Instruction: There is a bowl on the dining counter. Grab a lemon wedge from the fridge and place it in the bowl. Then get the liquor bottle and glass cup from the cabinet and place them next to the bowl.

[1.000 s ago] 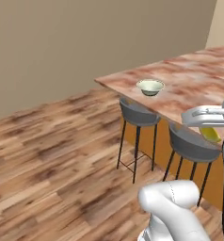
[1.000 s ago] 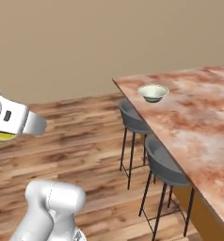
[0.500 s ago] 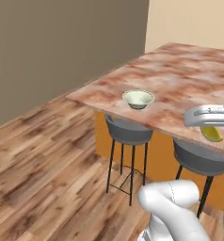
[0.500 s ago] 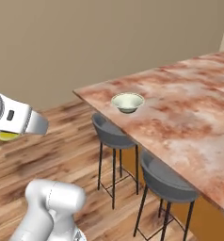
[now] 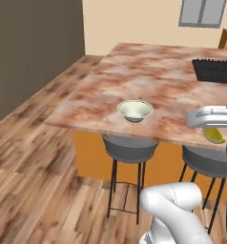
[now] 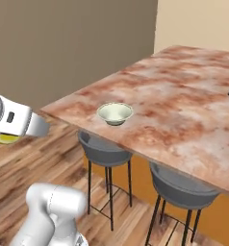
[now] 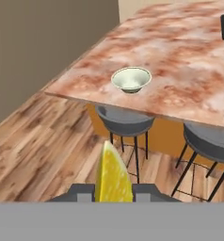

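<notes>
One lemon wedge (image 7: 114, 174) sits pinched in the gripper (image 7: 114, 192); the bowl (image 7: 131, 79) lies well ahead, on the counter (image 7: 180, 70).

Marbled stone dining counter (image 5: 158, 81), smooth glossy bowl (image 5: 135, 110), wood-plank floor (image 5: 34, 162).

No readable text, no labels, no brands, no numbers, no signs anywhere in these views
</notes>
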Robot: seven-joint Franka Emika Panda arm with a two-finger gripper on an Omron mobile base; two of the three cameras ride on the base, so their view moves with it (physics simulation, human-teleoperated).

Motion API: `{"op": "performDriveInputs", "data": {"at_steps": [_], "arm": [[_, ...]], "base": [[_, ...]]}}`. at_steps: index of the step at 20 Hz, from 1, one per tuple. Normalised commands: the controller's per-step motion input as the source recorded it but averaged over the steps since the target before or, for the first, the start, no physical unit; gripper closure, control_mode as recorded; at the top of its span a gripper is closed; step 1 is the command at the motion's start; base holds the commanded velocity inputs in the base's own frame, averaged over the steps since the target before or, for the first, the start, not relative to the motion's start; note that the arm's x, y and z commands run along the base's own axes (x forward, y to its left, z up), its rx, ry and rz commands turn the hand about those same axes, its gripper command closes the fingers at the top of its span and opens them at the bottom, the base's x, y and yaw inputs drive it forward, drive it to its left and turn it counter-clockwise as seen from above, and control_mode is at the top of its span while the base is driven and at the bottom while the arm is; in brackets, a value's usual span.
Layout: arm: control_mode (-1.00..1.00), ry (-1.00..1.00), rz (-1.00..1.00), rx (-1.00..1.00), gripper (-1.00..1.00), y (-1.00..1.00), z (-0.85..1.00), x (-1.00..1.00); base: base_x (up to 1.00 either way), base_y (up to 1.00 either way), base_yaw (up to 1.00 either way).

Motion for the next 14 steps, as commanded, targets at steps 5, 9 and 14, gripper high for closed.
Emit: {"op": "performDriveInputs", "data": {"at_steps": [5, 9, 14], "arm": [[1.0, 0.0, 0.0, 0.0, 1.0, 0.0, 0.0, 0.0], [1.0, 0.0, 0.0, 0.0, 1.0, 0.0, 0.0, 0.0], [1.0, 0.0, 0.0, 0.0, 1.0, 0.0, 0.0, 0.0]], "base": [[0.66, 0.47, -0.56], [0.77, 0.46, -0.52], [0.95, 0.5, -0.33]]}}
